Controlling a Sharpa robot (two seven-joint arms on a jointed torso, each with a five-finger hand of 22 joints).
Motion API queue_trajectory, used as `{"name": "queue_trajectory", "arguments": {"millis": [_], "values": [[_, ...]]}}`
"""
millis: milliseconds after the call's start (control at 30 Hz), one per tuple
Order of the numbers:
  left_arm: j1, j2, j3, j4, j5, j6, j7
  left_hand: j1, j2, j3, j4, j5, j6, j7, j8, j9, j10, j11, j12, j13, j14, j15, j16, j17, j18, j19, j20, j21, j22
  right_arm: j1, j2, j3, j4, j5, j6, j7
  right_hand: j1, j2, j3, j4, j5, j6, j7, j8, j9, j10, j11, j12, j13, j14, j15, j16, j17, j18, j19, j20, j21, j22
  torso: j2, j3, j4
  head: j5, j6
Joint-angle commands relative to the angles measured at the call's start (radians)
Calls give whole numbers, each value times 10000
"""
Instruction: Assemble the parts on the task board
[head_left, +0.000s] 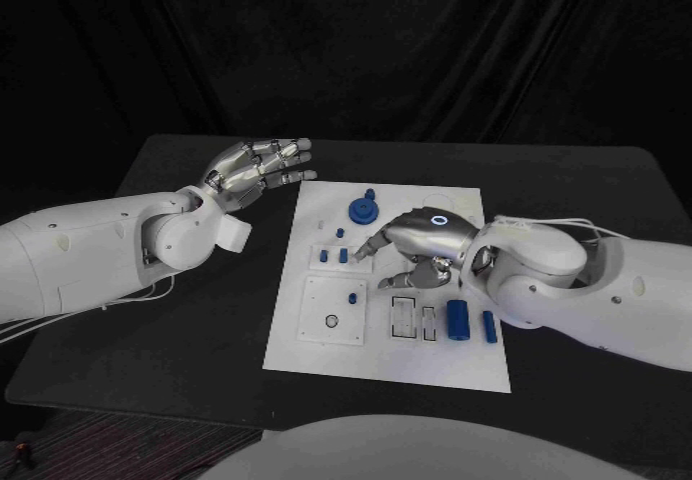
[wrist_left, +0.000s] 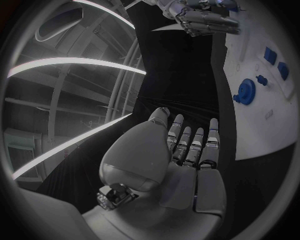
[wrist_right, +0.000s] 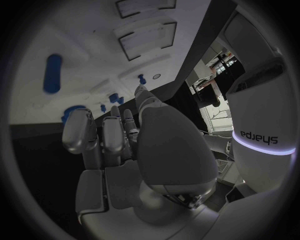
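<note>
The white task board (head_left: 387, 360) lies mid-table. On it are a round blue part (head_left: 364, 210) (wrist_left: 245, 91) at the far end, small blue pieces (head_left: 333, 256) (wrist_left: 270, 55) left of the middle, and two blue cylinders (head_left: 459, 320) at the near right; another cylinder (wrist_right: 52, 73) shows in the right wrist view. My right hand (head_left: 418, 245) (wrist_right: 119, 145) hovers over the board's middle, fingers bent down toward it, with nothing seen in them. My left hand (head_left: 260, 165) (wrist_left: 187, 150) floats left of the board's far corner, fingers stretched out and holding nothing.
A white square plate (head_left: 335, 310) with a small hole sits on the board's near left, beside two rectangular slots (head_left: 418, 317). Black table (head_left: 188, 340) extends left of the board. My right forearm (head_left: 577, 285) crosses the board's right edge.
</note>
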Motion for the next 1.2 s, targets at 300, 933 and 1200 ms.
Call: {"name": "queue_trajectory", "arguments": {"millis": [300,933,1200], "values": [[-16,-76,9,182,67,-228,473,-1955,147,-1105,1093,-2615,-51,148,209,-4,-322,48,-264,-46,-1286,-367,-379,-141,52,-957,-207,-443,-816,1124,-1128,3,94,871,379,-949,-1416,-113,-59,107,81,658,314,7,-83,34,267,-87,-218,302,349,219,329,-26,323,312,353,1726,1,0,4,-20,-1],[-70,-138,6,278,-1925,-2272,1576,-3167,138,-1748,1089,-3771,-5511,-2027,-1070,-865,-2395,-2245,-2877,-424,-2968,-2206,-1509,-475,-141,-3958,-2313,-1038,-5389,710,-1829,-3,-407,1003,825,-892,-2299,-378,-309,133,-222,563,473,-297,-115,324,247,-194,-209,317,391,246,344,-30,356,373,401,1743,20,21,-7,-7,-1],[-184,-185,7,354,-2042,-2524,1394,-4037,102,-1758,1088,-4990,-6806,-2724,-1250,-1055,-2479,-2877,-3319,-522,-2968,-2529,-1509,-475,72,-3958,-2231,-1038,-5389,588,-1786,-4,-430,1004,695,-605,-2471,-381,-1487,144,-250,511,635,-409,-104,604,203,-253,-203,372,366,332,467,-56,425,362,545,1782,0,7,-3,-50,-1]]}}
